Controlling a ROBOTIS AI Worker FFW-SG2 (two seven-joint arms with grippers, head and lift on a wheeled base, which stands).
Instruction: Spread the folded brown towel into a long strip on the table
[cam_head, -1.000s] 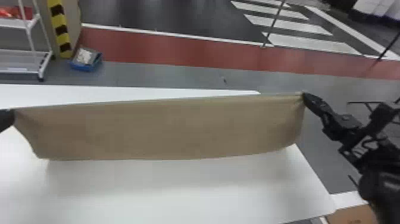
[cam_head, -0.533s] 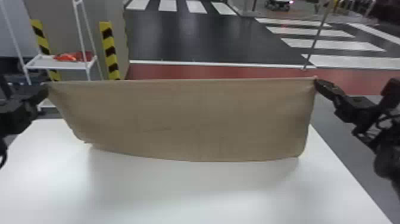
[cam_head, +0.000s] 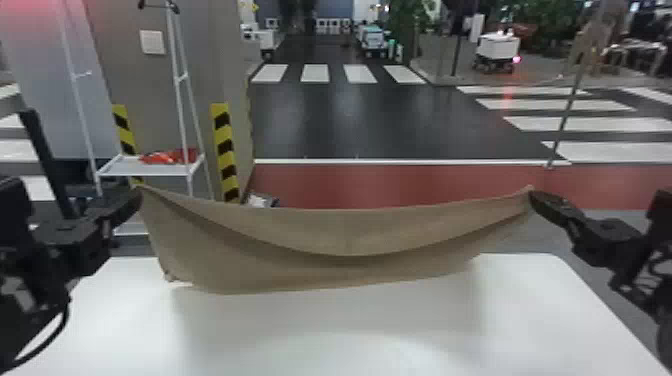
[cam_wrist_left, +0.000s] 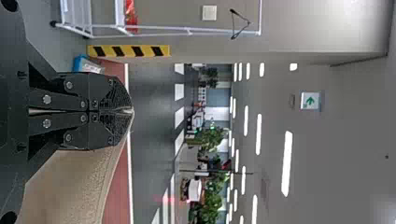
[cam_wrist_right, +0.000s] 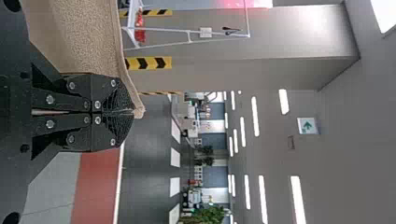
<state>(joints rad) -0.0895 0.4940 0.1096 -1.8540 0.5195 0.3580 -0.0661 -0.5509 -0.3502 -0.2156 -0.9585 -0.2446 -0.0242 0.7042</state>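
The brown towel (cam_head: 345, 232) hangs between both grippers as a wide strip above the table, its top edge sagging and a curved fold running across it. My left gripper (cam_head: 139, 194) pinches its upper left corner and my right gripper (cam_head: 533, 194) its upper right corner. In the left wrist view the left gripper (cam_wrist_left: 130, 111) is shut on the towel (cam_wrist_left: 70, 184), which drapes off to one side. The right wrist view has the right gripper (cam_wrist_right: 133, 112) likewise shut, a bit of towel (cam_wrist_right: 91, 35) poking out past the fingertips.
Below the towel lies the white table (cam_head: 340, 330), its far edge partly behind the cloth. Beyond it at the left stands a white shelf rack (cam_head: 150, 167) with red items, near a grey pillar with yellow-black striping (cam_head: 225, 150). A thin pole (cam_head: 570, 107) stands beyond the table at the right.
The head view has tilted up, bringing more of the room into sight. The towel's taut top edge now sags with a curved fold, and both grippers still hold its corners.
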